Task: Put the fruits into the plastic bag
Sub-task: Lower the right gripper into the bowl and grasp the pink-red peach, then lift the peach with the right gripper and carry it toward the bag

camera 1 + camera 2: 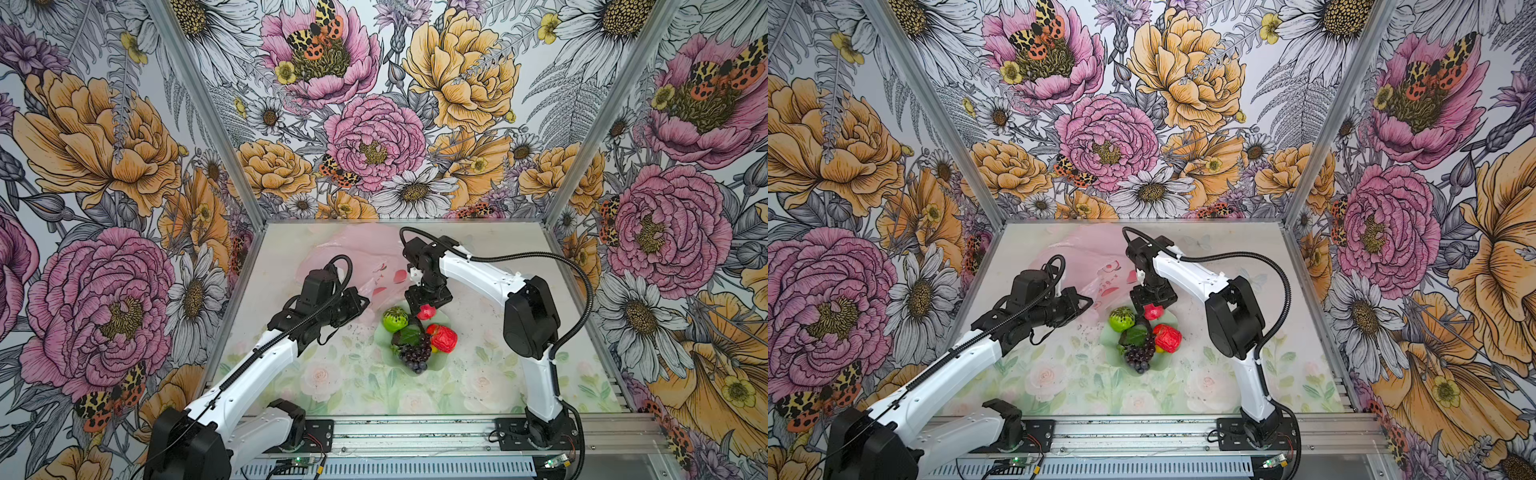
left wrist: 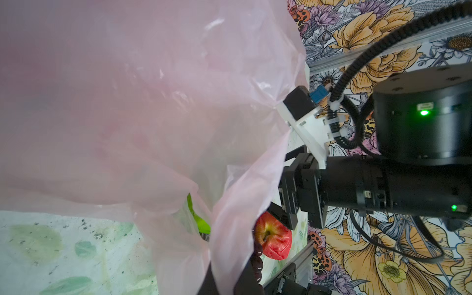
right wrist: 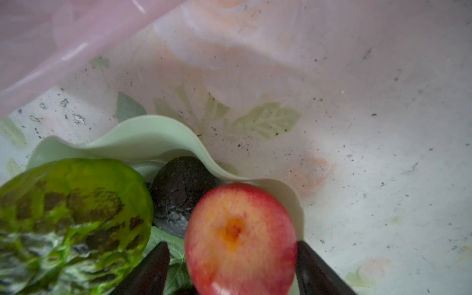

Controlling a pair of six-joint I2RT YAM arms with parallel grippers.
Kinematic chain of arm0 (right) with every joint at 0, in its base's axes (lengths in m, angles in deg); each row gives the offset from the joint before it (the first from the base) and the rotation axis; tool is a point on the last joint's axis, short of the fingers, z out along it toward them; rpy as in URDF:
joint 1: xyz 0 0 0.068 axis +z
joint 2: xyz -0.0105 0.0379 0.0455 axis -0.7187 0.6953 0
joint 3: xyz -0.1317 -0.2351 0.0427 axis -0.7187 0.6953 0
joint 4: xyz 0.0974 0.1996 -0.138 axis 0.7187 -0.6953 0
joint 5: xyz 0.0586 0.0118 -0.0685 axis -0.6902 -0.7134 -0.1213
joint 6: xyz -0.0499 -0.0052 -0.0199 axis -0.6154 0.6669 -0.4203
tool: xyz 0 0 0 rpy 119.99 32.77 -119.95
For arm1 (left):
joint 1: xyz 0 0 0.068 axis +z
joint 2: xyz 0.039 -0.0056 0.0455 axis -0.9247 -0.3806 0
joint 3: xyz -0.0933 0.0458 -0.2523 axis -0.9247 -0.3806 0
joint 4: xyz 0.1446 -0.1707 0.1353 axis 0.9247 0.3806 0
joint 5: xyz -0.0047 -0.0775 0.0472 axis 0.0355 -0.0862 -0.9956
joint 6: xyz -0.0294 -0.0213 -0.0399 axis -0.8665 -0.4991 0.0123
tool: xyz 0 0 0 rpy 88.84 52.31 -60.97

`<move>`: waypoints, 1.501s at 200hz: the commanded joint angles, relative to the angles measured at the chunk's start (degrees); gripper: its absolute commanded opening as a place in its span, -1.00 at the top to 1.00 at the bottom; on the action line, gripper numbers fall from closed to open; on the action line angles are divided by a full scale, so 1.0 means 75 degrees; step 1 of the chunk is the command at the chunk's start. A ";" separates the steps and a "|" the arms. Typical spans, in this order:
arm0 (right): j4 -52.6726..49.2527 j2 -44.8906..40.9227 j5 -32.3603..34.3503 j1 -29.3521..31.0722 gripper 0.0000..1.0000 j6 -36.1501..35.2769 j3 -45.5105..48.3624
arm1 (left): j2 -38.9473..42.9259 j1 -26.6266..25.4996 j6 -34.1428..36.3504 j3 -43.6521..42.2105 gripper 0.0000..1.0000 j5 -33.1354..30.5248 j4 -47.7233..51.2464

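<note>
Left wrist view is about half filled by the plastic bag (image 2: 127, 102). Its pale pink film hangs close to the lens and runs down toward dark fingers at the frame's edge. Both top views show the whole bag instead. It lies on the far half of the table (image 1: 498, 374), with one edge raised to the left gripper (image 1: 362, 300), which is clenched on that film. Red-and-white printed marks (image 1: 386, 272) sit on the bag on the side toward the right arm, but no writing on them can be read.

Right of the left gripper, just beside the bag's near edge, is the pale green dish (image 1: 380, 338). In it are the bumpy green fruit (image 1: 395, 319), the grape bunch (image 1: 415, 353) and the glossy red fruit (image 1: 445, 340).

The right wrist view shows the blackish lump (image 3: 181, 184), tucked against the dish rim between the green fruit and the pink-red ball (image 3: 240, 237). That view also shows the right gripper (image 3: 232, 258) straddling the ball. One finger touches the ball and the other stands slightly off it, so the jaws are released, not clamped.
</note>
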 commanded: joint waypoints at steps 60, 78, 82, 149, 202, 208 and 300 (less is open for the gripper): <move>0.0194 0.0073 -0.0064 -0.0004 -0.22 0.0207 -0.0081 | 0.0034 0.0058 0.0025 0.0193 1.00 0.0009 -0.0008; 0.0194 -0.0005 -0.0028 -0.0004 -0.18 0.0243 -0.0034 | 0.0052 0.0062 0.0027 0.0170 1.00 0.0037 -0.0002; 0.0200 -0.0030 -0.0016 -0.0004 -0.18 0.0248 -0.0026 | 0.0054 0.0061 0.0021 0.0161 1.00 0.0044 -0.0004; 0.0322 -0.0759 0.0112 -0.0062 -0.05 0.0425 0.0559 | 0.0170 0.0042 0.0009 0.0110 1.00 0.0049 -0.0023; 0.0648 -0.1554 -0.0112 -0.0189 0.01 0.0788 0.1179 | 0.0216 0.0041 0.0009 0.0049 1.00 0.0074 -0.0012; 0.0682 -0.1665 -0.0166 -0.0213 0.01 0.0842 0.1231 | 0.0227 0.0038 0.0009 0.0052 1.00 0.0080 -0.0017; 0.1362 -0.3362 -0.1249 -0.0589 0.01 0.1915 0.1591 | 0.0252 -0.0089 -0.0014 0.0133 1.00 0.0112 -0.0024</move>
